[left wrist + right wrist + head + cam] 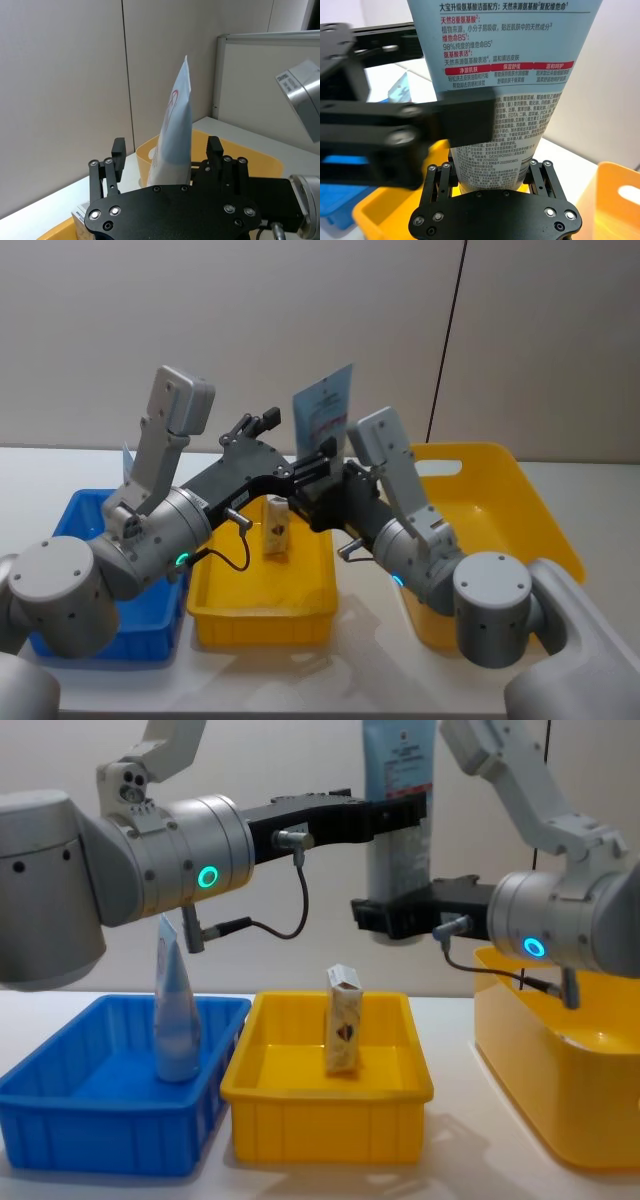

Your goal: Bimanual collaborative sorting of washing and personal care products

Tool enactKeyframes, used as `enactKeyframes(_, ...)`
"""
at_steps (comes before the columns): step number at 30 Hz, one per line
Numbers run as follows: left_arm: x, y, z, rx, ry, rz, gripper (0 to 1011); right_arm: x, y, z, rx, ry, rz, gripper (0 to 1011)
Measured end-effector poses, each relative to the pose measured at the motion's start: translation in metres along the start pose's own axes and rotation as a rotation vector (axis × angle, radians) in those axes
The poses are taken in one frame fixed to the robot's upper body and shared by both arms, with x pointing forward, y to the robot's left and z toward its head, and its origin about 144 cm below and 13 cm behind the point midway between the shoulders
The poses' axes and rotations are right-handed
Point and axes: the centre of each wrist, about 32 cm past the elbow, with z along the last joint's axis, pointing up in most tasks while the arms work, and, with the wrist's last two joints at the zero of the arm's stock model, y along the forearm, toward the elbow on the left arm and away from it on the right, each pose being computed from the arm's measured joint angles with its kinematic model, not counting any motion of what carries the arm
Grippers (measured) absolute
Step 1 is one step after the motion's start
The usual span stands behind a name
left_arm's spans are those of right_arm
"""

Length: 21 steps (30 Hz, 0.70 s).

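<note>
A pale blue tube point(325, 410) point(400, 780) with red and black print stands upright in the air above the middle yellow bin point(262, 625) point(320, 1120). My right gripper point(490, 172) point(385, 920) is shut on the tube's point(505, 60) lower end. My left gripper point(167, 147) point(400, 815) is higher up around the tube point(175, 135), open, with gaps on both sides. A cream carton point(276, 525) point(343, 1020) stands upright inside the middle bin. A second tube point(175, 1020) stands in the blue bin point(100, 1130).
The blue bin point(70, 530) is on the left, touching the middle yellow bin. A larger yellow bin point(520, 500) point(540, 1060) stands on the right under my right arm. White table shows in front of the bins, with a wall behind.
</note>
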Motion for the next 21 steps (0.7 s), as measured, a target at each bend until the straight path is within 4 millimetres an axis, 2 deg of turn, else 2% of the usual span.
enactKeyframes(4,0.000,0.000,0.000,0.000,0.000,0.000,1001,0.003,-0.003,0.001,-0.009,0.022,-0.047,637)
enactKeyframes(21,0.000,0.000,0.000,0.000,0.000,0.000,1001,0.020,-0.015,0.002,-0.110,0.102,-0.266,637)
